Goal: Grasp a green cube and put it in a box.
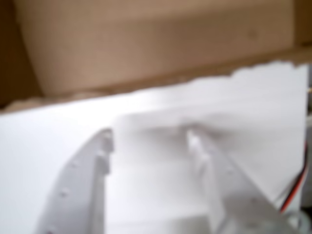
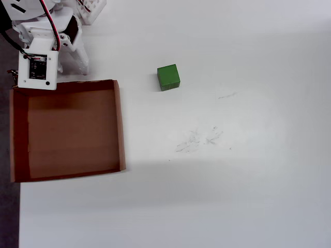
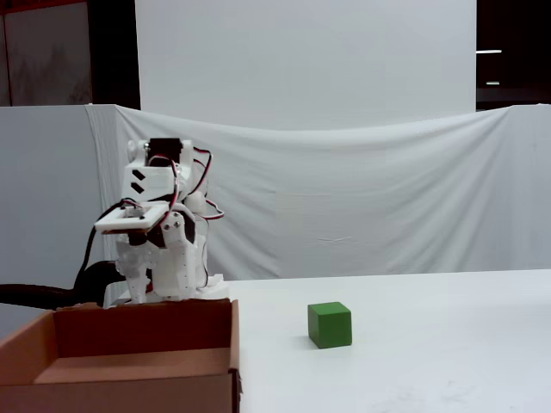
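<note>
The green cube [image 2: 168, 77] sits on the white table, to the right of the box in the overhead view, and also shows in the fixed view [image 3: 330, 324]. It is out of the wrist view. The brown cardboard box [image 2: 120, 124] is empty; it also shows in the fixed view [image 3: 146, 327] and the wrist view [image 1: 156, 48]. My gripper [image 1: 148, 136] is open and empty, its white fingers wide apart over bare table just short of the box's wall. In the overhead view the gripper [image 2: 72, 68] is at the box's top edge, well left of the cube.
The folded white arm [image 3: 159, 232] stands behind the box. A white perforated object [image 2: 91, 7] is at the top edge. The table's left edge [image 2: 8, 206] runs beside the box. Faint scuff marks [image 2: 199, 138] lie mid-table. A white cloth [image 3: 362, 198] hangs behind.
</note>
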